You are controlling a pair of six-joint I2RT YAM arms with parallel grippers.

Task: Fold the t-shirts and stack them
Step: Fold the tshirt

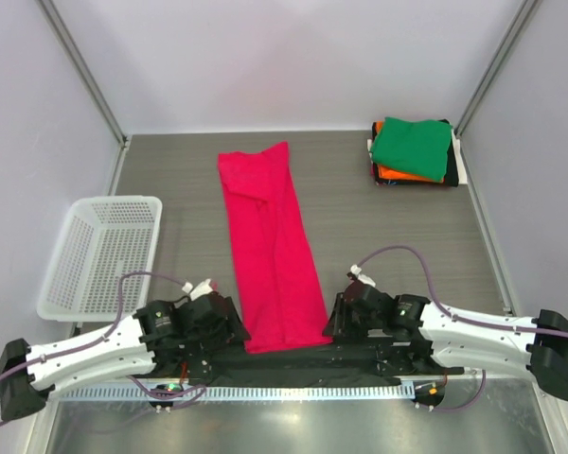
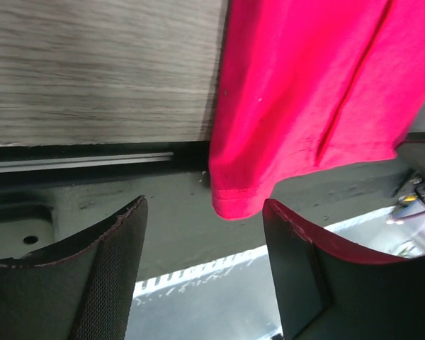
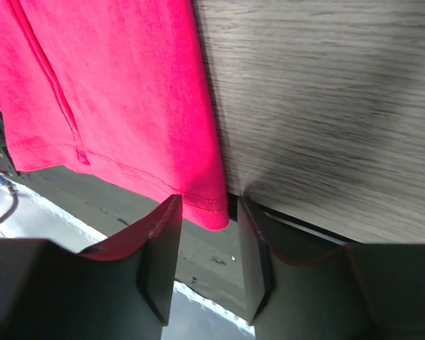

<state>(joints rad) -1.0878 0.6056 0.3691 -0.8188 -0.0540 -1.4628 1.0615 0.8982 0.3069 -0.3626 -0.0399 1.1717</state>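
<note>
A bright pink-red t-shirt (image 1: 270, 248) lies folded into a long narrow strip down the middle of the table, its near hem hanging over the front edge. My left gripper (image 1: 235, 328) is open beside the shirt's near left corner (image 2: 235, 202), which hangs between and just beyond the fingers, untouched. My right gripper (image 1: 333, 324) is open at the near right corner (image 3: 205, 205), the hem just above the gap between its fingers. A stack of folded t-shirts (image 1: 414, 151), green on top of orange, dark and white, sits at the far right.
A white plastic mesh basket (image 1: 99, 255) stands at the left. A black rail (image 1: 293, 364) runs along the table's front edge below the shirt. Grey walls close in the table's back and sides.
</note>
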